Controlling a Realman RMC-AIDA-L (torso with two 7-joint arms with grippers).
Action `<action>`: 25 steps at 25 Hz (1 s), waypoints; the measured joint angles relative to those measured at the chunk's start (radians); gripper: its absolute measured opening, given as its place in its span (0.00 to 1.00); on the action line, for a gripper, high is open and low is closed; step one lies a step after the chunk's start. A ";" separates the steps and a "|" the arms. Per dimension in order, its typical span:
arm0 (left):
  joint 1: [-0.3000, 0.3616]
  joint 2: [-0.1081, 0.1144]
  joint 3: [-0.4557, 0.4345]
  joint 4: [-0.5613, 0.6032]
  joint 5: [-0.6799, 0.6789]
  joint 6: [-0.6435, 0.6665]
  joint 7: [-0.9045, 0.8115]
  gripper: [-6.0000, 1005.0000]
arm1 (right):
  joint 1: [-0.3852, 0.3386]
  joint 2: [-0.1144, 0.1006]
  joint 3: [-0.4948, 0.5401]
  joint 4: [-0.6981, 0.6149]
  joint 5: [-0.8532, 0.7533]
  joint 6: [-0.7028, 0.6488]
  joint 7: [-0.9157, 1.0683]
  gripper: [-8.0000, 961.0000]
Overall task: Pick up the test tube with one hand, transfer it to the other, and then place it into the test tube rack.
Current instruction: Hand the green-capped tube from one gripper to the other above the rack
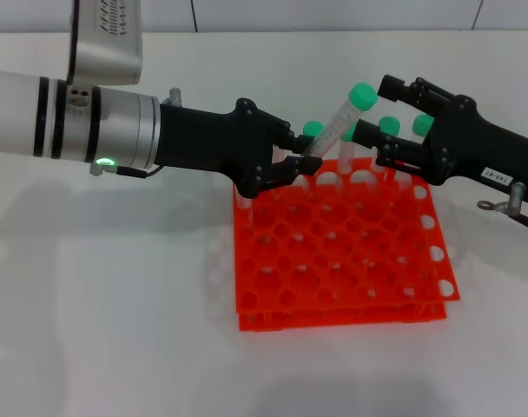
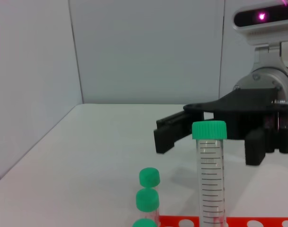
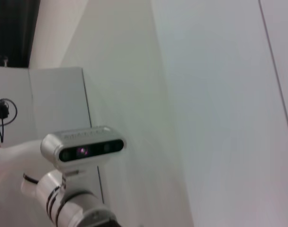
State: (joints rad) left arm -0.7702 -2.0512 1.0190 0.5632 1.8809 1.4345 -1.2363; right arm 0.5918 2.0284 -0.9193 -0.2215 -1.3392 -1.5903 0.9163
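My left gripper (image 1: 304, 160), black and unlabelled, is shut on the lower end of the test tube (image 1: 338, 126). It holds the tube tilted above the back edge of the orange-red test tube rack (image 1: 333, 261), green cap up and toward the right. My right gripper (image 1: 375, 109), with the white label, is open. Its fingertips are right beside the tube's cap and not touching it. In the left wrist view the tube (image 2: 209, 175) stands close up, and the right gripper's fingers (image 2: 168, 137) are spread wide behind it.
Several other green-capped tubes (image 1: 388, 125) stand in the rack's back row; three caps show in the left wrist view (image 2: 148, 178). The rack sits on a white table (image 1: 108, 330). The right wrist view shows only the left arm (image 3: 73, 208) and a wall.
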 joint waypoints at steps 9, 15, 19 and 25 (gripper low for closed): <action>-0.002 0.000 0.000 0.000 -0.001 -0.003 0.004 0.24 | 0.008 -0.001 0.000 0.093 0.084 -0.037 -0.084 0.84; -0.003 0.000 0.000 0.000 -0.002 -0.008 0.012 0.24 | 0.023 -0.001 0.001 0.126 0.085 -0.056 -0.097 0.83; -0.005 -0.002 -0.001 -0.002 -0.002 -0.017 0.012 0.24 | 0.034 -0.001 0.006 0.145 0.086 -0.077 -0.098 0.82; -0.014 -0.007 0.000 -0.005 0.003 -0.025 0.014 0.25 | 0.062 -0.001 0.011 0.192 0.086 -0.085 -0.124 0.82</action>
State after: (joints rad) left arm -0.7846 -2.0587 1.0185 0.5581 1.8836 1.4098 -1.2228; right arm 0.6535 2.0279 -0.9085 -0.0299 -1.2530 -1.6754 0.7920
